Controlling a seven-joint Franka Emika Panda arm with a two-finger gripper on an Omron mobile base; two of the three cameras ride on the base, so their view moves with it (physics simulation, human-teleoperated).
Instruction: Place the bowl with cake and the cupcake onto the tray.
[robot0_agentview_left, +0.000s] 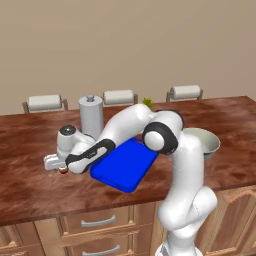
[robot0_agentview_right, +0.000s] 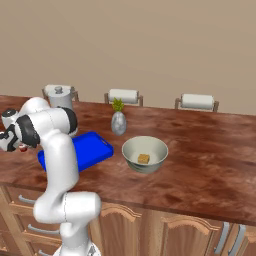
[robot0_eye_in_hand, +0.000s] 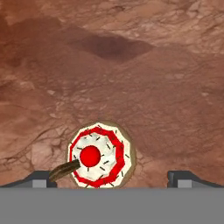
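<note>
bare counter (robot0_eye_in_hand: 131, 87) surrounds the cupcake (robot0_eye_in_hand: 99, 156); grey canister (robot0_agentview_left: 91, 116) stands behind, tray (robot0_agentview_left: 125, 165) just beside it.

Counts on the surface (robot0_agentview_right: 210, 150)

There were one tray (robot0_agentview_right: 90, 150), one bowl (robot0_agentview_right: 145, 154), one cupcake (robot0_eye_in_hand: 100, 156), one vase (robot0_agentview_right: 118, 122), one canister (robot0_agentview_left: 91, 116), and three chairs behind the counter.

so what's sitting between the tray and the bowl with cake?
Nothing on the straight line: bare counter between tray and bowl with cake in the right base view; a small vase stands behind that gap.
</note>
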